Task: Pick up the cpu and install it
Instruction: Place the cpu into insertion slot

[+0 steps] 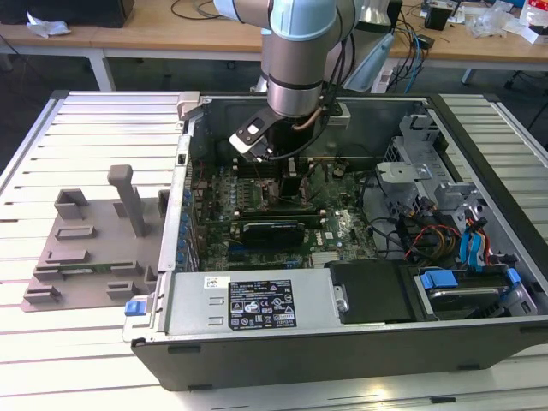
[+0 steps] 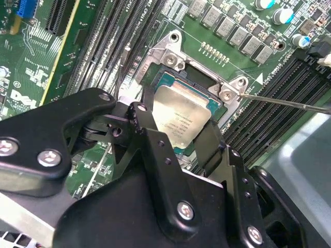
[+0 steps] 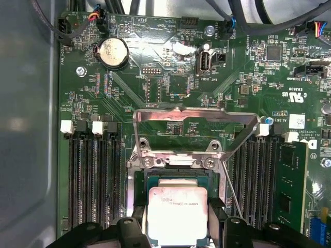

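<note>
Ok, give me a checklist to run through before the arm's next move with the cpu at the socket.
1. Raised load plate clear of socket: ok.
2. Freed lever out to the side: ok.
3. Hold of the gripper on the cpu by its edges: not yet.
4. Square line-up of the cpu over the socket: ok.
5. Flat seating of the cpu: cannot tell.
6. Matching corner marks: cannot tell.
</note>
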Available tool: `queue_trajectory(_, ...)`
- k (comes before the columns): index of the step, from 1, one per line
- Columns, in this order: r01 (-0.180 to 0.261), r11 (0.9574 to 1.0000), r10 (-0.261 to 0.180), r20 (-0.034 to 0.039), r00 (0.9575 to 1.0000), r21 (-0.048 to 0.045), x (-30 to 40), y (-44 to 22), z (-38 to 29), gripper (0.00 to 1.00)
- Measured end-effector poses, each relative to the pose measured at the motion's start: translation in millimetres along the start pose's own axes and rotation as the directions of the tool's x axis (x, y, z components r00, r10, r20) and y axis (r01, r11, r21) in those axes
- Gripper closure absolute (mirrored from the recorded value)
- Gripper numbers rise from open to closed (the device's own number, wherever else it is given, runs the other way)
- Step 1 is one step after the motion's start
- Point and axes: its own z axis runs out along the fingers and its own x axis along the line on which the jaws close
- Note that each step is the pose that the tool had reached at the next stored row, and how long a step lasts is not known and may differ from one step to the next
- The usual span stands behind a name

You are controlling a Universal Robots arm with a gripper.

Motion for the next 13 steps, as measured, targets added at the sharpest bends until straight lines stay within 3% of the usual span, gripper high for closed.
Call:
queue_trajectory(3,0.000,1.0000,0.000,0.0006,1.0000,-0.0004,-0.1,0.0,0.1,0.45)
queue_trajectory(4,-0.001,1.0000,0.001,-0.0001,1.0000,-0.0001,0.0,0.9,0.1,0.39)
queue_trajectory(6,-0.001,1.0000,0.001,-0.0033,1.0000,-0.0002,-0.2,0.9,-2.8,0.39)
queue_trajectory(7,-0.001,1.0000,0.001,-0.0045,1.0000,0.0000,-0.2,0.9,-2.8,0.46)
queue_trajectory(11,-0.001,1.0000,0.001,-0.0099,1.0000,-0.0009,0.1,1.0,-2.4,0.45)
queue_trajectory(13,-0.001,1.0000,0.001,-0.0090,1.0000,-0.0006,-0.1,1.0,-2.6,0.45)
